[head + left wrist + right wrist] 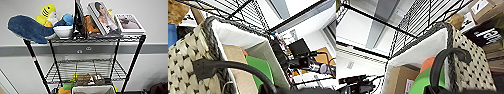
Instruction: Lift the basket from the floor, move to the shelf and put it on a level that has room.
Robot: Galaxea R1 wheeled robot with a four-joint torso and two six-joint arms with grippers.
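The cream woven basket (93, 89) with its white lining rim sits low in the head view, in front of the black wire shelf (135, 57). Above it is the bare second level (82, 68), a wire grid. In the left wrist view the basket's woven side (183, 62) looms close, with a green thing (260, 67) and a cardboard piece (238, 72) inside. The right wrist view has the basket's other woven side (471, 57), the same green thing (423, 81) and an orange thing (427, 63). The floor is hidden.
The top tier is crowded with a blue whale plush (27, 28), a yellow plush (48, 13), a white bowl (63, 31) and books (105, 17). Small items (87, 78) lie on the third tier. A wire grid (418, 22) runs close above the basket.
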